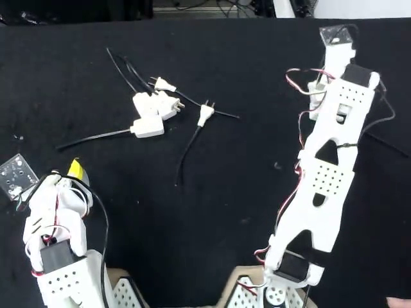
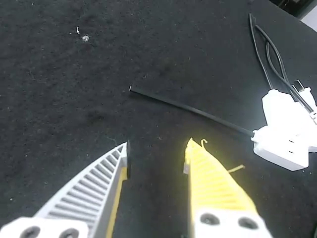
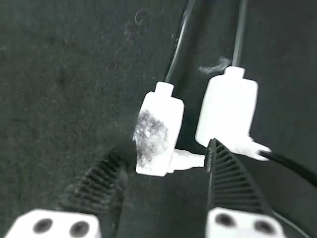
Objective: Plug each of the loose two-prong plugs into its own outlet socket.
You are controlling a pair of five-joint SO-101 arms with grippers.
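Observation:
Three white outlet sockets (image 1: 151,114) lie bunched at the back left with black cables. A loose two-prong plug (image 1: 205,114) lies just right of them, and another plug (image 1: 164,83) sits behind them. My left gripper (image 2: 157,145) is open and empty low over the cloth at the front left (image 1: 72,171). The sockets (image 2: 285,130) are well ahead of it, and a black cable (image 2: 188,106) crosses in between. My right gripper (image 3: 163,153) is open astride a white outlet socket (image 3: 158,131). A second white piece (image 3: 228,111) with its own cable lies beside that.
A black cloth (image 1: 244,167) covers the table. The right arm (image 1: 334,135) stretches from the front edge to the back right, with red and black wires along it. A plug's cable (image 1: 186,154) trails toward the middle.

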